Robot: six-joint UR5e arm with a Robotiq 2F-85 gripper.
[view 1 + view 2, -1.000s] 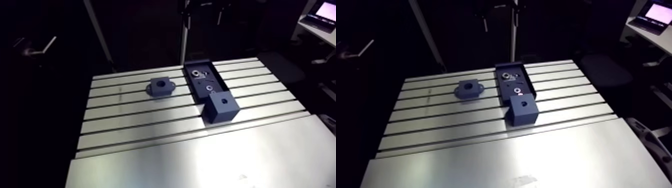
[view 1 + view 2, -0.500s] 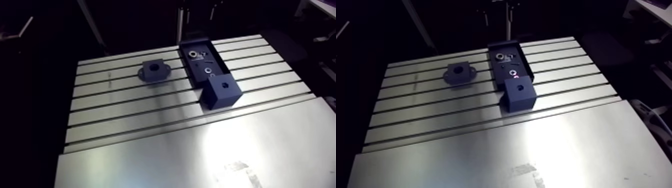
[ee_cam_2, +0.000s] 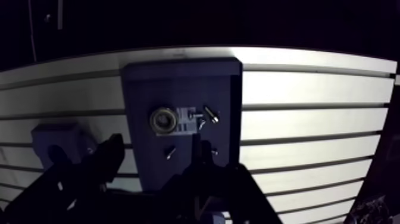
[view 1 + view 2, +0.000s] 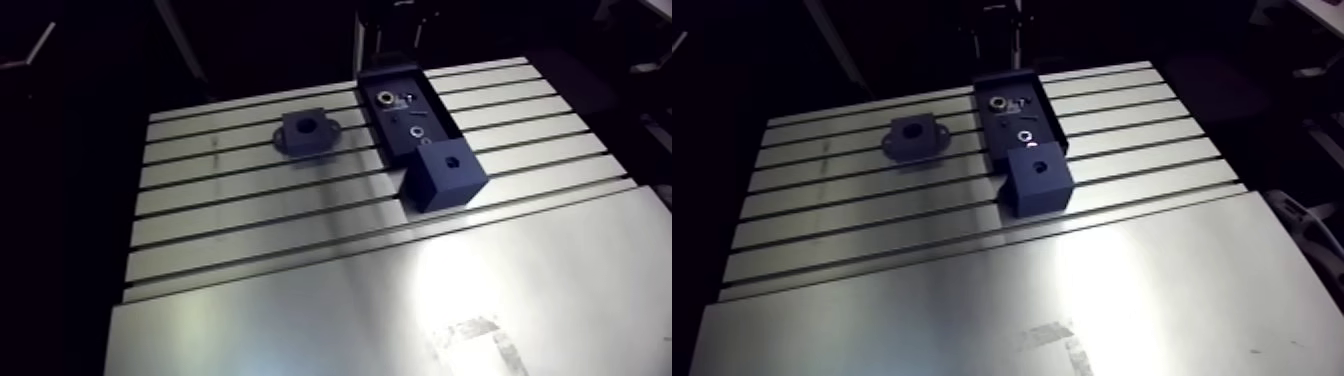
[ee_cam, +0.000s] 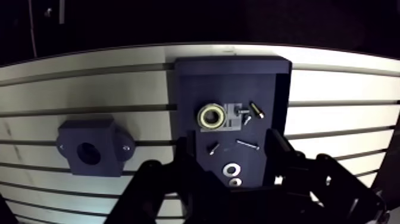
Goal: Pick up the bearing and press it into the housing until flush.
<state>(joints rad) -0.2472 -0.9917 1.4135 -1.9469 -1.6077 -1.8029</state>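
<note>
The bearing (image 5: 211,117), a silver ring with a dark bore, lies flat in a shallow dark tray (image 5: 232,71); the arm view shows the bearing (image 4: 385,99) at the tray's far end. The flanged dark housing (image 5: 89,152) with a round bore sits on the slotted table beside the tray, also visible as the housing (image 4: 307,133) in the arm view. My gripper (image 5: 232,142) hovers over the tray, open, with nothing between its fingers (image 5: 186,156). The bearing lies just ahead of the fingertips, slightly toward the housing side.
Small screws (image 5: 256,109) and two washers (image 5: 230,170) lie in the tray near the bearing. A dark cube with a hole in its top (image 4: 445,175) stands at the tray's near end. The smooth metal plate (image 4: 400,310) fills the table's front.
The arm view has shifted and tilted down toward the table, so the camera moved with the arm. The housing, tray, cube and bearing keep their places on the table.
</note>
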